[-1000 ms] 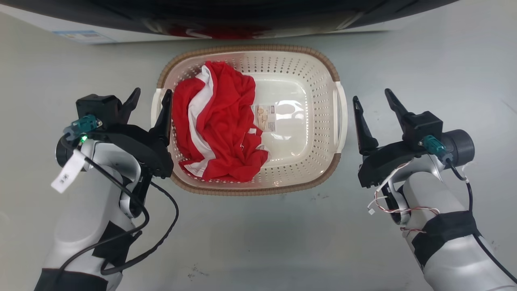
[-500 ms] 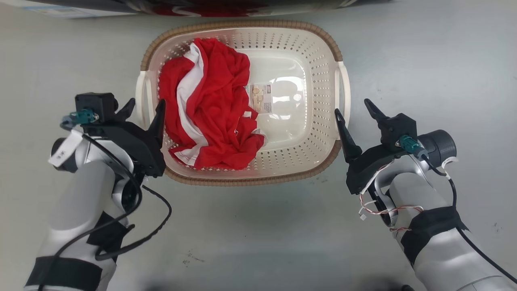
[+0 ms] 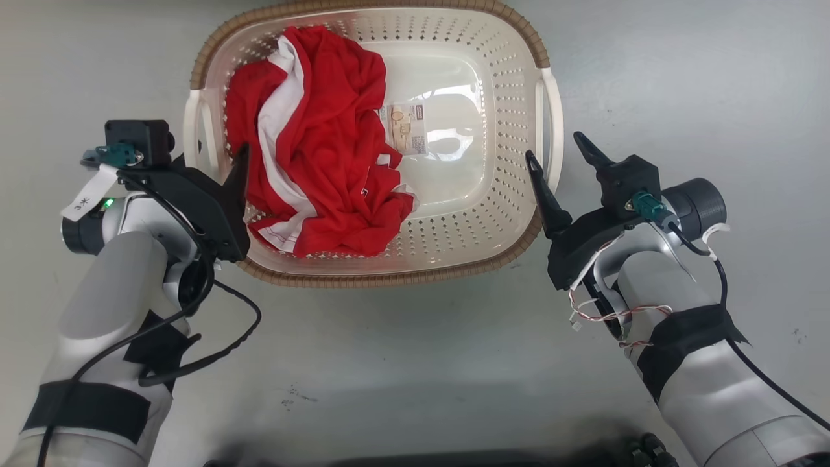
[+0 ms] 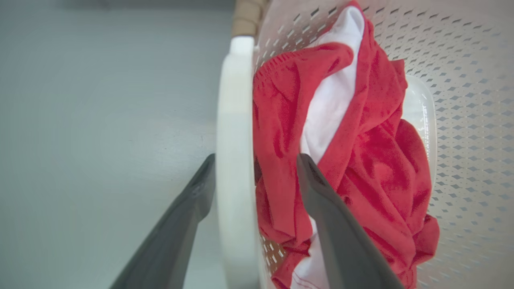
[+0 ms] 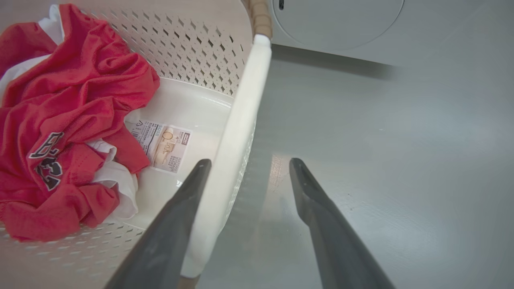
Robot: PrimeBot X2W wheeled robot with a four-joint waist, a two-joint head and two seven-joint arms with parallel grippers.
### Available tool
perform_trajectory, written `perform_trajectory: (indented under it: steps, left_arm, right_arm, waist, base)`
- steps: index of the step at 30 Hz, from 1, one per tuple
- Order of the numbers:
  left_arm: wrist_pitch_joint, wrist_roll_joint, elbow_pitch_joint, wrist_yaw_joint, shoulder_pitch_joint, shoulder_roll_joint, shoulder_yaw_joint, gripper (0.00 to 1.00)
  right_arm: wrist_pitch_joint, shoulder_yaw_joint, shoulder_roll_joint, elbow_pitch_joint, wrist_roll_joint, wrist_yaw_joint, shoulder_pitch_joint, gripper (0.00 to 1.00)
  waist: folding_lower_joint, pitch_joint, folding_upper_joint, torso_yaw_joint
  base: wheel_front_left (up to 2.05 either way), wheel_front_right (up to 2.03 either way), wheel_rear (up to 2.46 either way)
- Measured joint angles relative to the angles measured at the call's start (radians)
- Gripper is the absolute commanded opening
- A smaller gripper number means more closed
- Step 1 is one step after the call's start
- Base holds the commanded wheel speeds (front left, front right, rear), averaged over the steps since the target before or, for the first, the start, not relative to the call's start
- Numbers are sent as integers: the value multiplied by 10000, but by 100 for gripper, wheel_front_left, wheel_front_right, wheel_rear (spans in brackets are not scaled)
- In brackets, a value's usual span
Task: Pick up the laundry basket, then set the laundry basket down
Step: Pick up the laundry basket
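The cream perforated laundry basket (image 3: 499, 188) with its brown woven rim stands on the grey floor, holding a red and white garment (image 3: 318, 149). My left gripper (image 3: 211, 155) is open and straddles the white left handle (image 4: 235, 120), one finger outside the basket and the other inside against the garment. My right gripper (image 3: 553, 148) is also open, straddling the white right handle (image 5: 245, 120), which lies close to the inner finger. Both pairs of fingers (image 4: 317, 188) (image 5: 309, 192) stand apart from each other. A small label (image 3: 405, 128) shows on the basket's bottom.
Grey floor (image 3: 402, 363) surrounds the basket on all sides. A white appliance with a round door (image 5: 337, 24) stands just beyond the basket's far end. A loose black cable (image 3: 227, 344) hangs from my left forearm.
The camera has tilted down, so the appliance has left the top edge. My right gripper has moved inward from beside the basket to straddle the right handle. Both grippers stay open.
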Motion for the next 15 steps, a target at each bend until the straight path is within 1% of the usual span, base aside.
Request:
perform_trajectory:
  steps: [2, 3, 4, 5, 7, 10, 15]
  left_arm:
    - [33, 0, 165, 0, -89, 44, -48, 100]
    - [46, 0, 209, -2, -153, 69, -73, 92]
    - [46, 2, 259, -2, -219, 75, -104, 3]
    - [50, 2, 307, -2, -292, 67, -127, 0]
    - [58, 2, 416, -10, -415, 29, -186, 0]
    - [27, -46, 568, -6, -500, -151, -207, 0]
    - [-94, -65, 874, -2, -556, -253, -249, 0]
  right_arm:
    - [-2, 56, 13, 52, 6, 50, -95, 100]
    - [-4, 90, 19, 75, 8, 54, -158, 100]
    - [-6, 119, 29, 94, 13, 69, -210, 25]
    - [-10, 146, 38, 113, 29, 100, -262, 0]
    - [-29, 176, 90, 169, 82, 142, -352, 0]
    - [-94, 186, 196, 242, 232, 65, -396, 0]
    - [-105, 230, 190, 441, 362, 65, -404, 0]
  waist:
    - [0, 98, 0, -28]
    - [0, 145, 0, -42]
    - [0, 191, 0, -55]
    - [0, 234, 0, -67]
    - [0, 309, -1, -84]
    - [-1, 343, -1, -85]
    - [0, 274, -1, -53]
  base:
    - [0, 0, 0]
    - [0, 0, 0]
    - [0, 0, 0]
    - [0, 0, 0]
    - [0, 0, 0]
    - [0, 0, 0]
    - [0, 0, 0]
